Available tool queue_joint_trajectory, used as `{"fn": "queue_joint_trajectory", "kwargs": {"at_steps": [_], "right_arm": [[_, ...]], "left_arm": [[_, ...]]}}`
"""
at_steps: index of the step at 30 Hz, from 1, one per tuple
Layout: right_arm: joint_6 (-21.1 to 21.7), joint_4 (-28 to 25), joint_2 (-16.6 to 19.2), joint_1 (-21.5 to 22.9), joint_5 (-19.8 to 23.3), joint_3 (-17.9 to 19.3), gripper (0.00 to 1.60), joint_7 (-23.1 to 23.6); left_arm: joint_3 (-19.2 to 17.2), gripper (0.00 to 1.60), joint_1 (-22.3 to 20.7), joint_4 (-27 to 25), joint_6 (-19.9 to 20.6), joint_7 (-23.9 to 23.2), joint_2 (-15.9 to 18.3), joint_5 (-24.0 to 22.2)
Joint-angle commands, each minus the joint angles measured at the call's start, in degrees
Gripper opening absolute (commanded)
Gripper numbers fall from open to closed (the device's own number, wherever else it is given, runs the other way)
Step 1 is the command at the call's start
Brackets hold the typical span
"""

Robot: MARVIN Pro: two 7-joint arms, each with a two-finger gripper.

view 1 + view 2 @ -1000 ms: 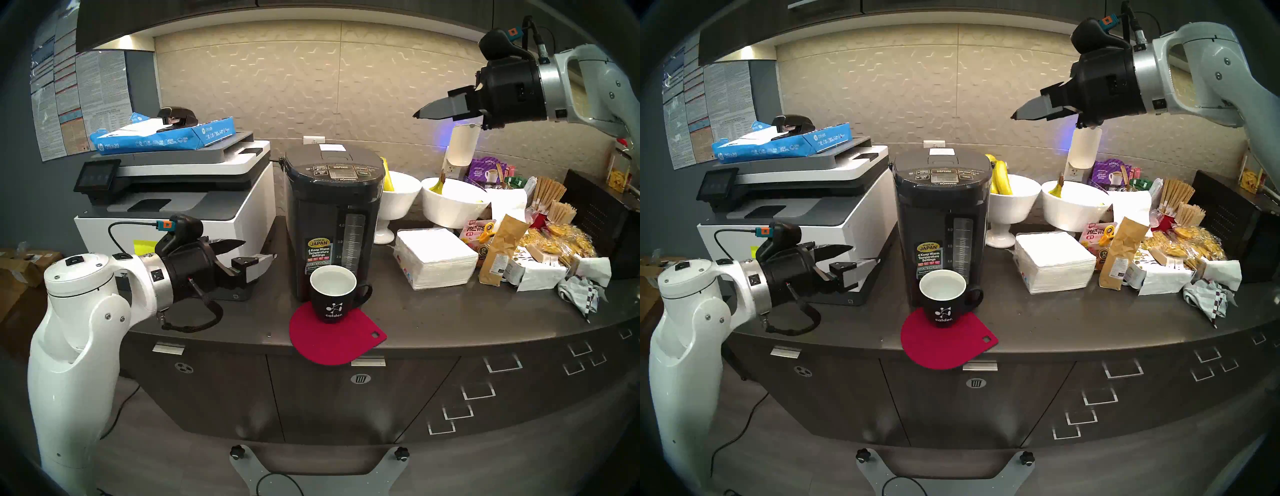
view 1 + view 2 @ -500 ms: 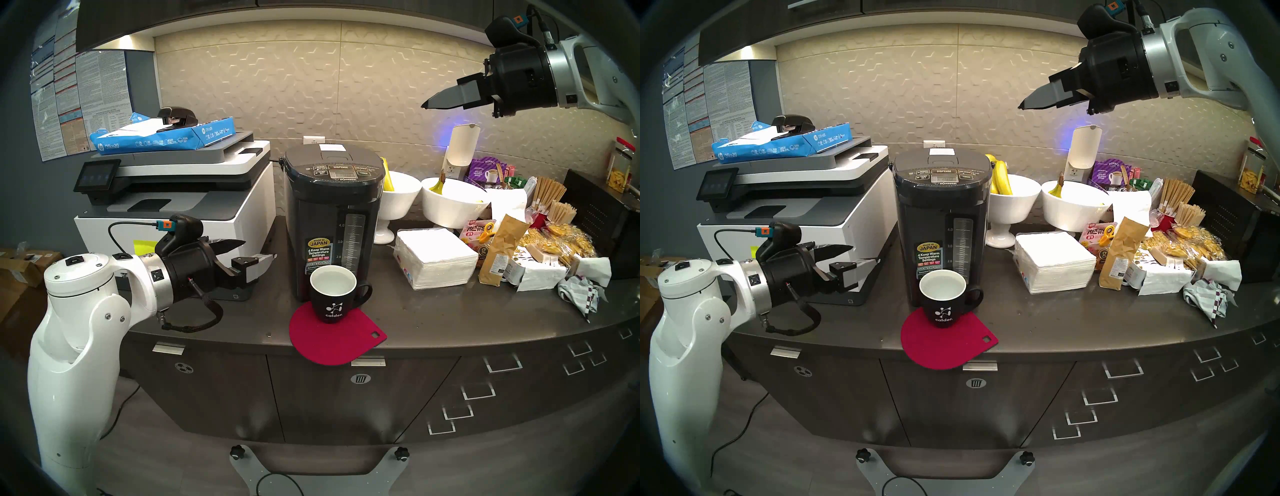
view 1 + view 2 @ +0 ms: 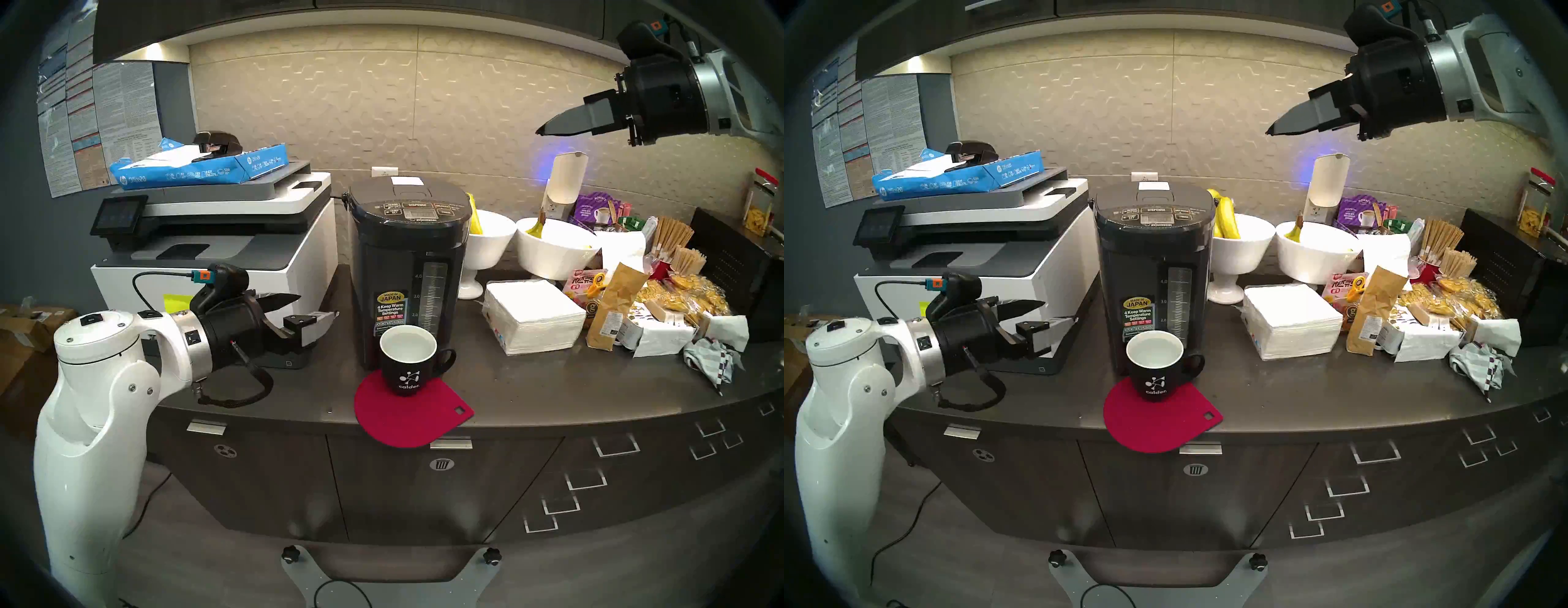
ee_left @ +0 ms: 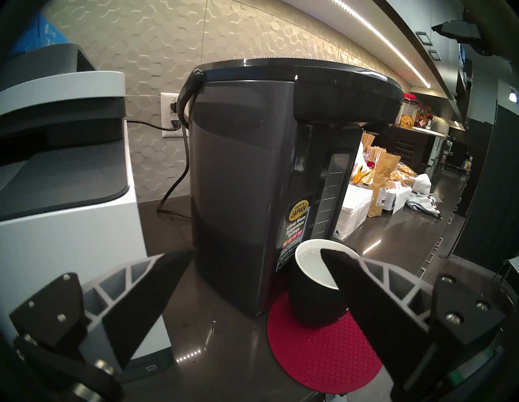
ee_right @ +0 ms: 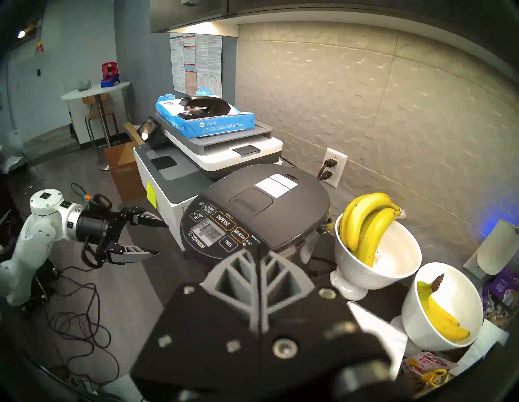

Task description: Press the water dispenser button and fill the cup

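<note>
The water dispenser (image 3: 407, 263) stands on the dark surface (image 3: 530, 378) just right of the white-and-grey printer (image 3: 220, 254), its wide DISPENSE button (image 5: 222, 220) untouched on the top panel beside the smaller UNLOCK key (image 5: 239, 233). The black calder mug (image 3: 408, 361) sits at the dispenser's foot near the front edge of the surface, on a red mat (image 3: 413, 414) that overhangs that edge, and clear water shows in its white inside (handle turned to the right). The right gripper (image 3: 541, 129) hangs high up and well apart from the lid, its fingers pressed flat together with nothing between them. The left gripper (image 3: 316, 306) waits low in front of the printer, fingers spread wide and empty, pointing at the dispenser's side. Two white bowls (image 5: 393, 252) of bananas (image 5: 365, 221) stand just right of the dispenser.
</note>
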Motion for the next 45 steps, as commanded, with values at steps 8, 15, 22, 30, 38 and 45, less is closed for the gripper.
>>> {"fn": "queue_joint_trajectory", "kwargs": {"at_steps": [8, 15, 22, 30, 38, 45], "right_arm": [[-0.17, -0.18, 0.58, 2.47, 0.07, 0.02, 0.00, 2.26], [-0.17, -0.23, -0.11, 3.45, -0.01, -1.33, 0.65, 2.03], [-0.17, -0.16, -0.15, 4.45, 0.04, -2.41, 0.65, 2.20], [-0.17, -0.11, -0.20, 5.50, 0.13, -3.53, 0.65, 2.30], [-0.17, -0.07, -0.24, 6.37, 0.26, -4.46, 0.65, 2.32], [-0.17, -0.04, -0.27, 7.04, 0.34, -5.16, 0.65, 2.36]], "left_arm": [[-0.03, 1.60, -0.02, -0.63, -0.01, -0.01, 0.01, -0.01], [-0.03, 1.60, -0.02, -0.63, -0.01, -0.01, 0.01, -0.01], [-0.03, 1.60, -0.03, -0.63, -0.01, -0.01, 0.01, -0.01], [-0.03, 1.60, -0.03, -0.63, -0.01, -0.01, 0.01, -0.01], [-0.03, 1.60, -0.02, -0.63, -0.01, -0.01, 0.01, -0.01], [-0.03, 1.60, -0.02, -0.63, -0.01, -0.01, 0.01, -0.01]]}}
